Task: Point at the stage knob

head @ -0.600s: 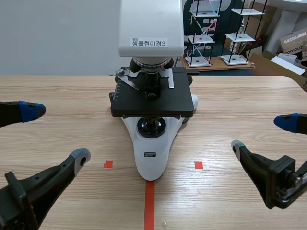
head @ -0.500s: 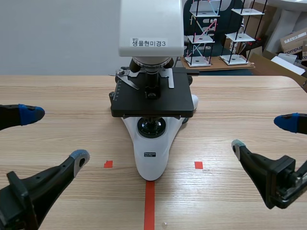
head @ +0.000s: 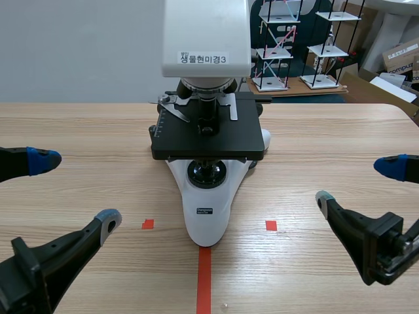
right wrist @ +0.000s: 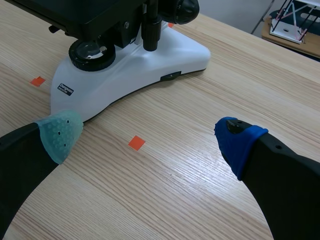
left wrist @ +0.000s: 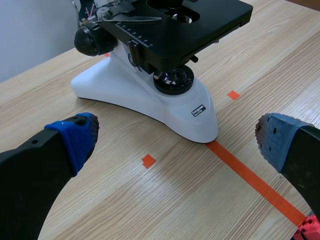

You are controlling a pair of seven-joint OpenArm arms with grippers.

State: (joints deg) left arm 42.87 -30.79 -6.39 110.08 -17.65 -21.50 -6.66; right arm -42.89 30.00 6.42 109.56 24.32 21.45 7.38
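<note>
Pointing has not begun, by my reckoning; the left gripper (head: 75, 190) and the right gripper (head: 359, 183) hang low over the table (head: 327, 137), fingers spread wide, nothing between them, one on each side of the microscope (head: 206, 196); the stage knob (right wrist: 151, 30), a black stem under the stage on the right arm's side, is well apart from both; next, that arm should probably go forward and inward, fingertip towards the knob.

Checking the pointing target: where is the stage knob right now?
In the right wrist view the stage knob hangs as a black stem under the stage, ahead of the right gripper, beside the round lens on the white base.
</note>
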